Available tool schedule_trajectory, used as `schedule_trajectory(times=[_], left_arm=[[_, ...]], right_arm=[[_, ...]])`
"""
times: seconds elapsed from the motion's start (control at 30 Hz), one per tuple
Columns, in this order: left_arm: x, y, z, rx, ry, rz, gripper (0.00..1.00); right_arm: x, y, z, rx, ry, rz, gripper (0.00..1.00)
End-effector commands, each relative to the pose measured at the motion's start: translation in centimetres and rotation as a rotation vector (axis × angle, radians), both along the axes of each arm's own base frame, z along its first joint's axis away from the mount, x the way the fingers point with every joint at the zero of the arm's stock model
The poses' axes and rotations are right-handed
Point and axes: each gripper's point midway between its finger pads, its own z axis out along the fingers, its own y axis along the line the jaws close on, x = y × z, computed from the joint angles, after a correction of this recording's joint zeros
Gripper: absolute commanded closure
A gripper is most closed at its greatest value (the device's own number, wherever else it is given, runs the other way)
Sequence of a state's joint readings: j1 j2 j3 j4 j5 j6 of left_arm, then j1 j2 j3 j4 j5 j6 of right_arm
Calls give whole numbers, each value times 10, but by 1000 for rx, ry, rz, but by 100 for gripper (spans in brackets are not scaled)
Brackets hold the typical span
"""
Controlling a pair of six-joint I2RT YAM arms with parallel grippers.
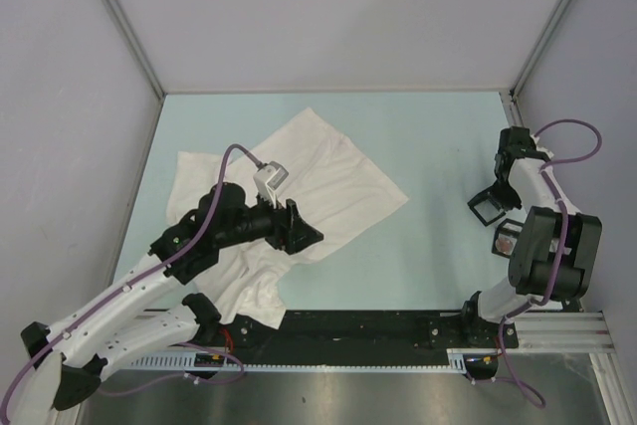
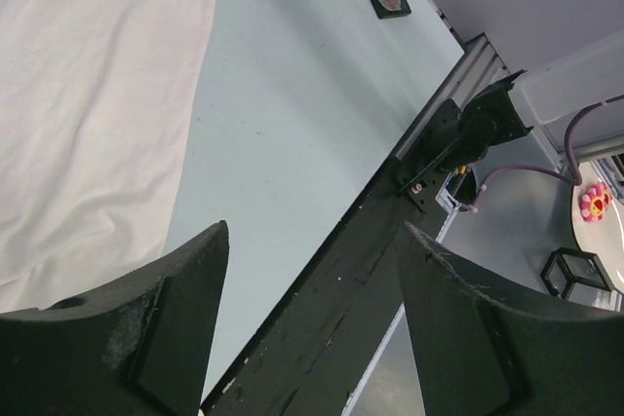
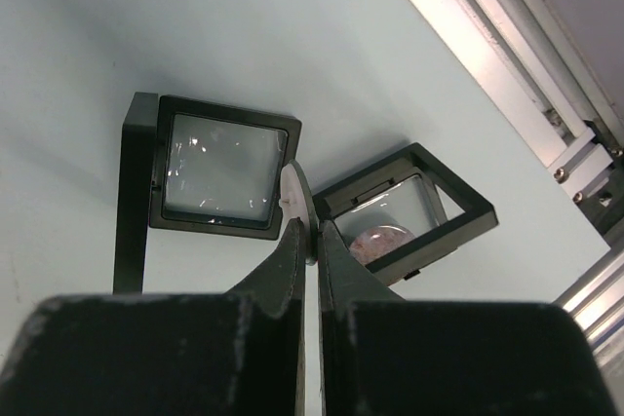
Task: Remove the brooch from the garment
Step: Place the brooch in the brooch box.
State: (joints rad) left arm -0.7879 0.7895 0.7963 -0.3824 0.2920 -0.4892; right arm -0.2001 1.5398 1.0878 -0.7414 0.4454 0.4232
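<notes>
The white garment [image 1: 318, 171] lies spread and rumpled on the pale table, centre-left; it also fills the upper left of the left wrist view [image 2: 88, 94]. My left gripper [image 1: 304, 226] is open and empty high above the garment's lower right part; its jaws stand wide apart [image 2: 314, 231]. My right gripper [image 3: 310, 236] is shut on a thin pale pink disc, the brooch [image 3: 297, 197], seen edge-on. It holds the brooch over two black display boxes at the table's right side [image 1: 495, 196], well away from the garment.
An empty black framed box [image 3: 214, 168] and a second one [image 3: 409, 211] holding a pinkish round piece [image 3: 375, 241] lie under the right gripper, near the right rail. A black rail [image 2: 331, 299] runs along the table's near edge. Bare table lies between garment and boxes.
</notes>
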Motion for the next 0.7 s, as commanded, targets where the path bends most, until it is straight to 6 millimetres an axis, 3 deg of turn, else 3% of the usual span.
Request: schedule_trajectory(times=[0.0,0.33,0.67], left_arm=[[3,-4,7,-30,-38,-29,27],[5,-2,1,-28,-23,-20,27],[7,-2,0,-31,-8,-20,27]], right_arm=[[9,3,-13,36,-1,20,100],[1,-2,-28,16,77,15,100],[3,0,-30,4,83,26,99]])
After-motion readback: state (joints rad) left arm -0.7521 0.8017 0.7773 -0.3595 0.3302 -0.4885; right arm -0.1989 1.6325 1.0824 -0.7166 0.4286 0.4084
